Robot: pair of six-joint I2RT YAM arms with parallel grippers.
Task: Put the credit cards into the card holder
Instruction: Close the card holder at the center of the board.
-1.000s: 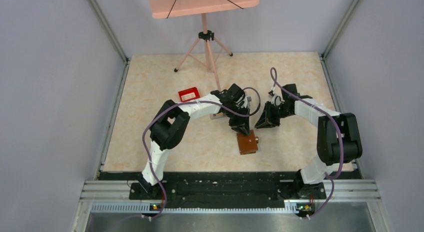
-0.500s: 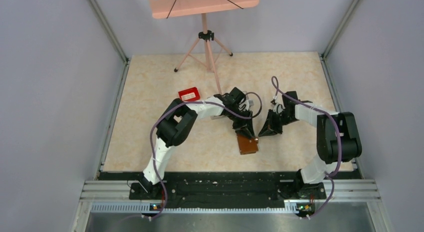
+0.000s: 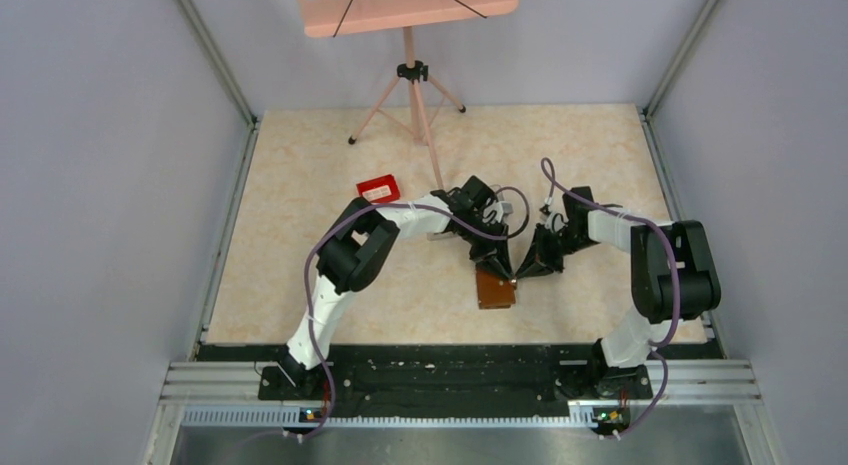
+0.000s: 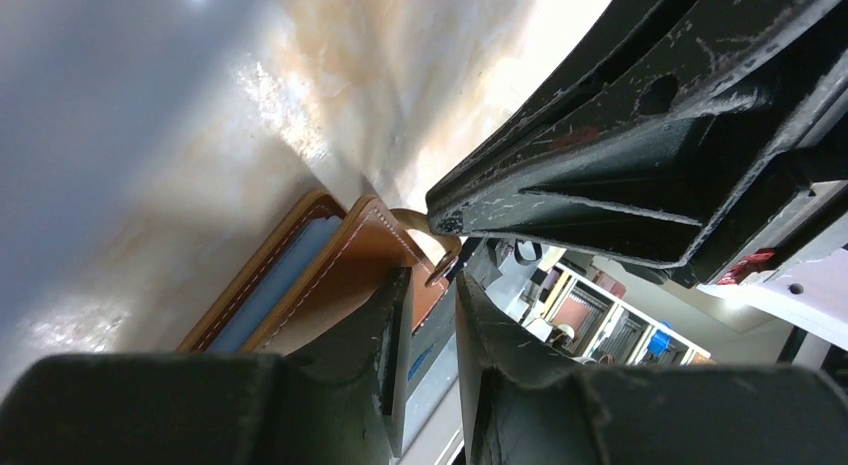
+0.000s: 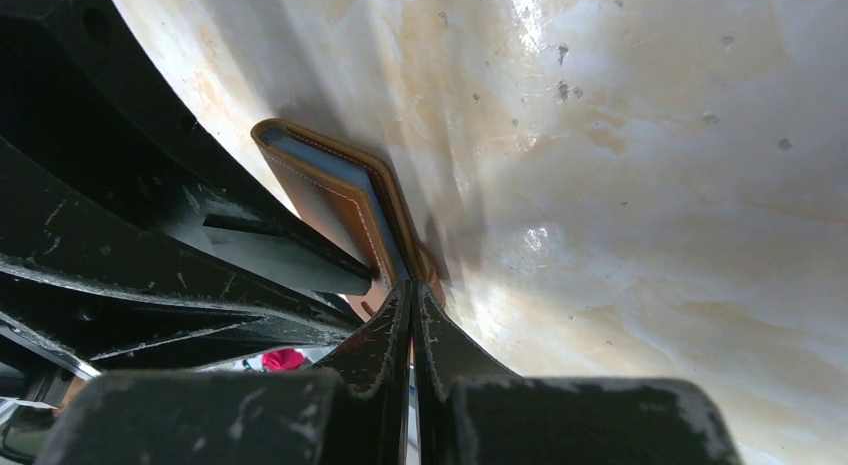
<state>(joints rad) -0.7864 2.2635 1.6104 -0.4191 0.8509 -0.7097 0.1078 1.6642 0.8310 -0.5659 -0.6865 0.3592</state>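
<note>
Under the left gripper (image 3: 505, 273) and the right gripper (image 3: 522, 274) lies a glossy beige tabletop with a marbled pattern (image 3: 300, 165); close to their tips it throws back broad white patches of light. Well beyond both grippers stands a pink metal tripod (image 3: 410, 100) with a black clamp, carrying a flat salmon-pink board (image 3: 400, 5) crossed by thin black cords. Plain pale lilac-grey walls close the space: one far off on the left gripper's side (image 3: 100, 185), one on the right gripper's side (image 3: 780, 135), one behind the tripod (image 3: 600, 35). Slim aluminium posts (image 3: 215, 60) mark the far corners. On the near side of the grippers run a black plate (image 3: 440, 370), ribbed aluminium rails (image 3: 200, 382) and a dull grey metal sheet (image 3: 450, 440)
</note>
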